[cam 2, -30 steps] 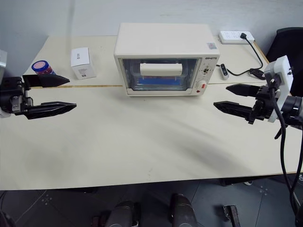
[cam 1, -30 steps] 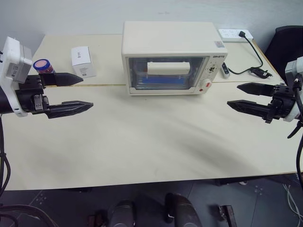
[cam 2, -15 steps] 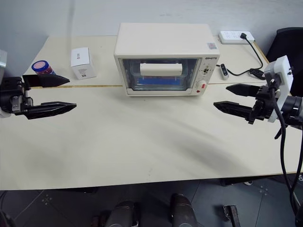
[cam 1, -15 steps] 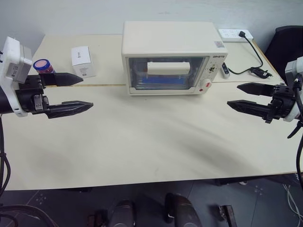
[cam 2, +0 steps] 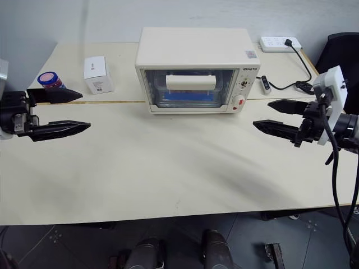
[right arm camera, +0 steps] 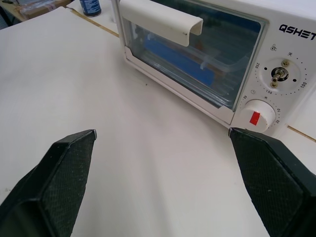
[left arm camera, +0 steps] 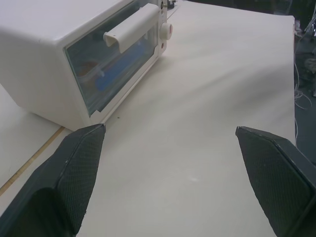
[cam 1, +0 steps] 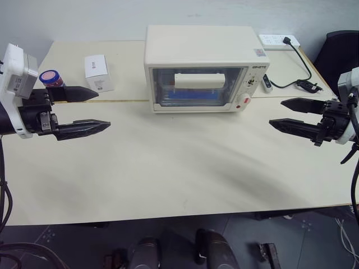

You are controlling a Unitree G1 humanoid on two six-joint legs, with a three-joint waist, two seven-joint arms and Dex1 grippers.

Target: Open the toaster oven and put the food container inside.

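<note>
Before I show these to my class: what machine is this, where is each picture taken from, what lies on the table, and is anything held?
It is a two-armed humanoid robot. Two pictures come from its head, looking down at the table; two come from cameras on its wrists, looking along the black fingers. The left pincer and the right pincer hang open, holding nothing. On the table stands the toaster oven, door shut, with the food container already inside behind the glass. Beside it are a small white carton, a blue jar and a power strip.
</note>
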